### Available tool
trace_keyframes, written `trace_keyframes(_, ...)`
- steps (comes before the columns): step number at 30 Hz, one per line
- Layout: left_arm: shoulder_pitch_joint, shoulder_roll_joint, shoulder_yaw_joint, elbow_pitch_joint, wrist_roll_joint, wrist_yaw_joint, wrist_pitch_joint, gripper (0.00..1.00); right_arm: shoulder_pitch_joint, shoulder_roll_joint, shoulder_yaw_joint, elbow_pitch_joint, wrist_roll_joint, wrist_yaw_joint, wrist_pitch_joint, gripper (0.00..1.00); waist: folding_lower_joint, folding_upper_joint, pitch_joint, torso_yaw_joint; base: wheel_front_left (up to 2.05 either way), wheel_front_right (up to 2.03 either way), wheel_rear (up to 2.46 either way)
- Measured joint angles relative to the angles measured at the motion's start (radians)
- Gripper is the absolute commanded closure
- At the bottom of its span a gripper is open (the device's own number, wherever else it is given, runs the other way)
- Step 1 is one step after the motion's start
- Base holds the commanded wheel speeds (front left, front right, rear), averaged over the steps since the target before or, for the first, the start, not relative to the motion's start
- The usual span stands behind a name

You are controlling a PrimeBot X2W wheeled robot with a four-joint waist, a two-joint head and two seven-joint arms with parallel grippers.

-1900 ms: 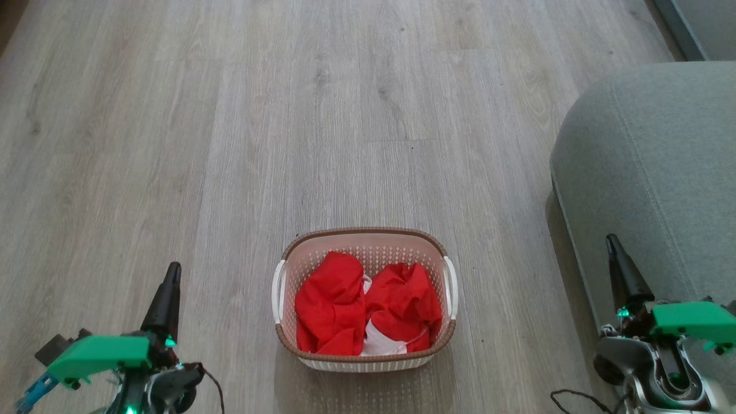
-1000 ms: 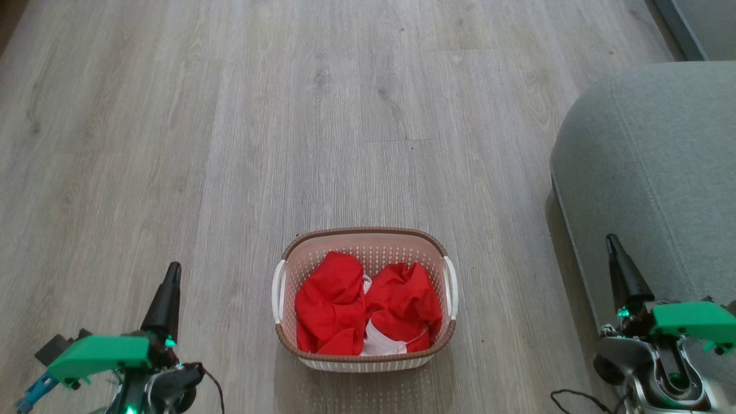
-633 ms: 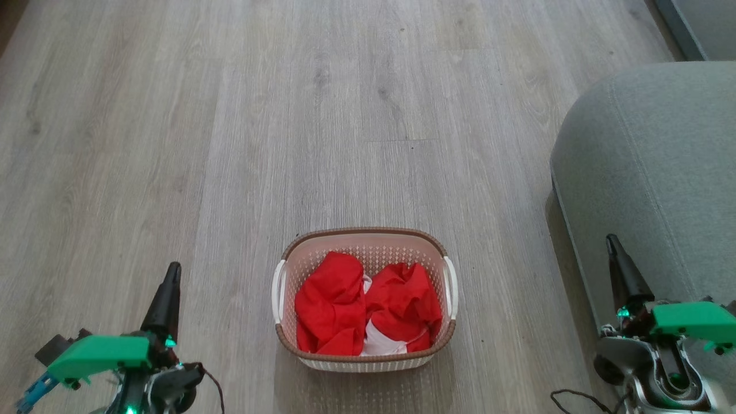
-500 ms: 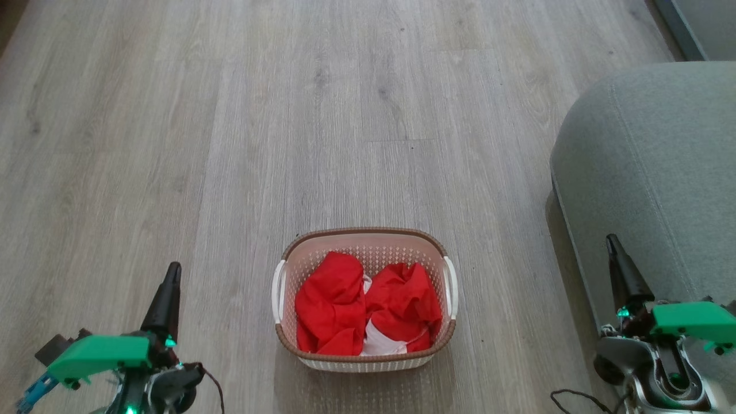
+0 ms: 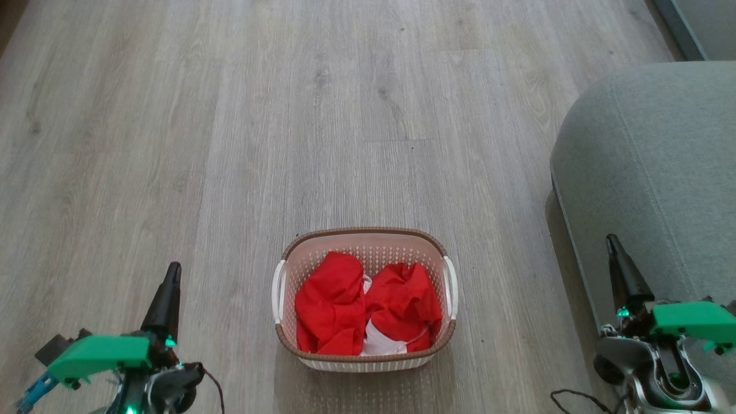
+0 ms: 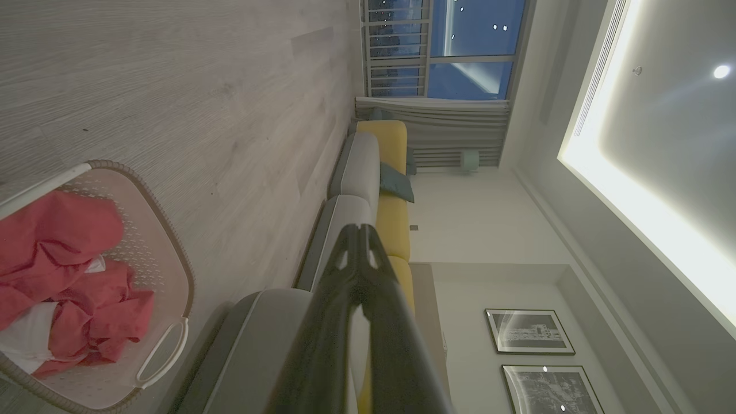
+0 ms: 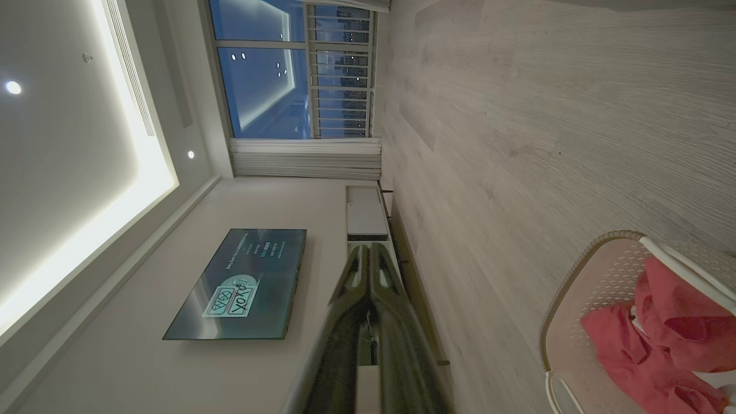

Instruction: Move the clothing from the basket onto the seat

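Note:
The cream basket (image 5: 363,234) with a brown rim stands on the wooden floor, low in the middle of the head view. Bright red clothing (image 5: 356,305) with a white part fills it. The grey-green seat (image 5: 661,172) rises at the right. My left gripper (image 5: 172,269) is shut at the lower left, well left of the basket. At the lower right my right gripper (image 5: 610,238) is shut in front of the seat's side. The left wrist view has the basket (image 6: 167,224), the clothing (image 6: 63,253) and the shut left gripper (image 6: 360,230). The right wrist view has the basket (image 7: 581,259), clothing (image 7: 667,333) and shut right gripper (image 7: 368,248).
Pale wooden floor (image 5: 287,115) spreads all around the basket. A sofa with yellow backs (image 6: 391,149) runs along the wall in the left wrist view. A wall television (image 7: 241,284) and a low cabinet (image 7: 365,210) appear in the right wrist view. A cable (image 5: 575,398) lies near the right arm.

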Motion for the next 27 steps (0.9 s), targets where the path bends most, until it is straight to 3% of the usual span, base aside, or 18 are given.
trace_keyframes(1, 0.000, 0.000, 0.000, 0.000, 0.000, 0.000, 0.000, 1.00, 0.000, 0.000, 0.000, 0.000, 0.000, 0.000, 0.000, 1.00, 0.0000, 0.0000, 0.000, 0.000, 0.00, 0.00, 0.00)
trace_keyframes(2, 0.001, -0.001, 0.000, 0.006, 0.000, 0.001, -0.001, 0.00, 0.000, 0.000, 0.001, 0.008, 0.000, 0.000, 0.000, 0.00, 0.0000, 0.0000, 0.000, 0.000, 0.00, 0.00, 0.00)
trace_keyframes(3, 0.006, -0.002, 0.000, 0.019, 0.000, 0.002, -0.001, 1.00, 0.002, 0.001, 0.002, 0.024, 0.000, 0.000, 0.000, 1.00, 0.0000, 0.0000, 0.000, 0.000, 0.00, 0.00, 0.00)
trace_keyframes(4, 0.015, -0.003, 0.000, 0.035, 0.000, 0.002, -0.001, 1.00, 0.008, 0.003, 0.003, 0.040, 0.000, 0.000, 0.000, 1.00, 0.0000, 0.0000, 0.000, 0.000, 0.00, 0.00, 0.00)
trace_keyframes(5, 0.028, -0.004, 0.000, 0.050, 0.000, 0.002, -0.001, 0.00, 0.017, 0.005, 0.005, 0.057, 0.000, 0.000, 0.000, 0.00, 0.0000, 0.0000, 0.000, 0.000, 0.00, 0.00, 0.00)
trace_keyframes(17, 0.045, -0.003, -0.021, 0.095, 0.031, 0.002, -0.029, 0.00, 0.032, 0.008, 0.046, 0.100, -0.030, 0.000, -0.021, 0.00, 0.0000, 0.0000, 0.004, -0.002, 0.00, 0.00, 0.00)
trace_keyframes(27, 0.012, 0.002, -0.022, 0.098, 0.159, 0.002, -0.055, 0.00, -0.018, -0.003, 0.079, 0.123, -0.137, 0.000, -0.055, 0.00, 0.0000, 0.0000, 0.009, -0.003, 0.00, 0.00, 0.00)
